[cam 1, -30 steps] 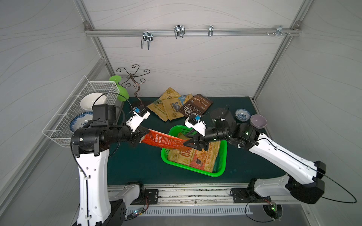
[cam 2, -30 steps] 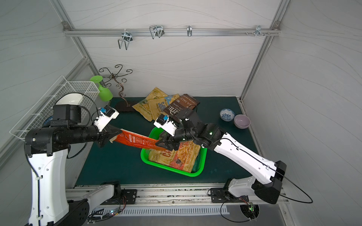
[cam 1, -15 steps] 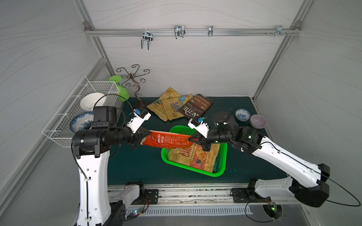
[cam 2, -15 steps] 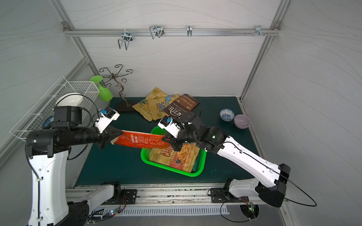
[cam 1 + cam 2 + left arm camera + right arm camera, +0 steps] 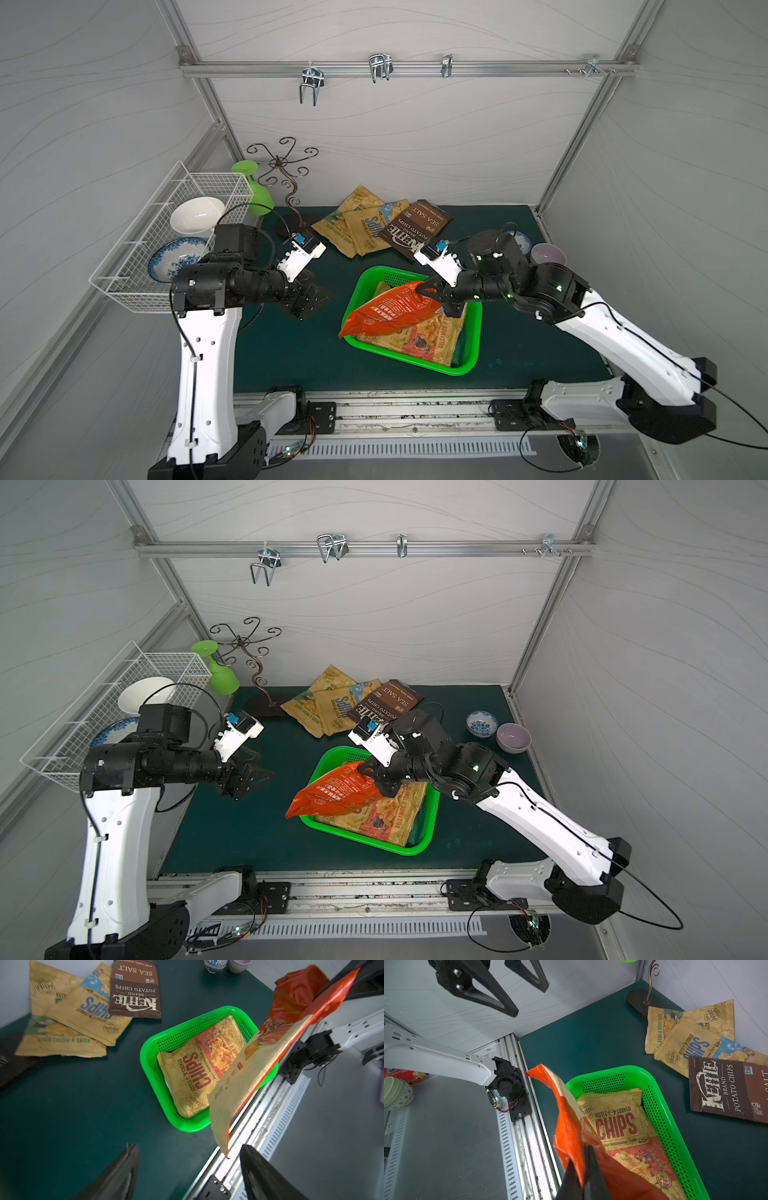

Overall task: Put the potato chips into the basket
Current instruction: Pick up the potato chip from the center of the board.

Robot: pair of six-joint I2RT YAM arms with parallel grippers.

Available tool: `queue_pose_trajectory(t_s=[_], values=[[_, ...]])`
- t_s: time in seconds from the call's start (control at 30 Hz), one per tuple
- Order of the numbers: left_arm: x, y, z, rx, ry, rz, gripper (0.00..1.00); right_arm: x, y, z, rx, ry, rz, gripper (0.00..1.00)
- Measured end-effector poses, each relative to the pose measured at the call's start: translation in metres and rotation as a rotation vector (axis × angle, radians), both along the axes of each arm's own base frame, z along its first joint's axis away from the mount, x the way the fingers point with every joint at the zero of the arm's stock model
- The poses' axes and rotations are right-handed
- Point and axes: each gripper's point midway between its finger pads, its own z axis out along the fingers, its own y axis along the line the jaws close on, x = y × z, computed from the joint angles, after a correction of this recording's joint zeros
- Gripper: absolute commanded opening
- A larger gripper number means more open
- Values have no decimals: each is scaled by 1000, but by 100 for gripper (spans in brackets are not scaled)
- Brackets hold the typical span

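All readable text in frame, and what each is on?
"KETTLE BRAND POTATO CHIPS": brown bag
"SEA SALT": brown bag too
"KETTLE COOKED CHIPS": red-print tan bag in green basket
"KETTLE COOKED CHIPS": blue-print tan bag
"SOUR CREAM & ONION": green-print tan bag, partly under it
Print on orange bag: unreadable.

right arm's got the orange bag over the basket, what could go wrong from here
1. The right gripper pinches only one end of the orange bag, and the free end hangs out past the basket rim; released here, it may well land half outside.
2. The tan CHIPS bag already covers most of the basket floor, so the orange bag could slide off it.
3. That small pinch on crinkled film might slip early.
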Motion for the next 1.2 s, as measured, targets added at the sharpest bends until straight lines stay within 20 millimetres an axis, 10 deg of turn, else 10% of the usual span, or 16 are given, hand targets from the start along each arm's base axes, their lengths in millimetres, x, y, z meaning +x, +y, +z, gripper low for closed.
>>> queue_pose_trajectory(t_s=[0.33,0.53,0.9,1.2], values=[[-37,-28,-22,22,97,-202,96,5,3,-8,-46,45,-32,0],[-32,-19,-48,93,140,-177,76,8,1,-4,-22,81,-46,0],[-15,-11,-69,154,141,-144,73,12,-10,8,32,127,-72,0],[0,-12,-71,151,138,-118,0,11,-11,8,39,141,-67,0]])
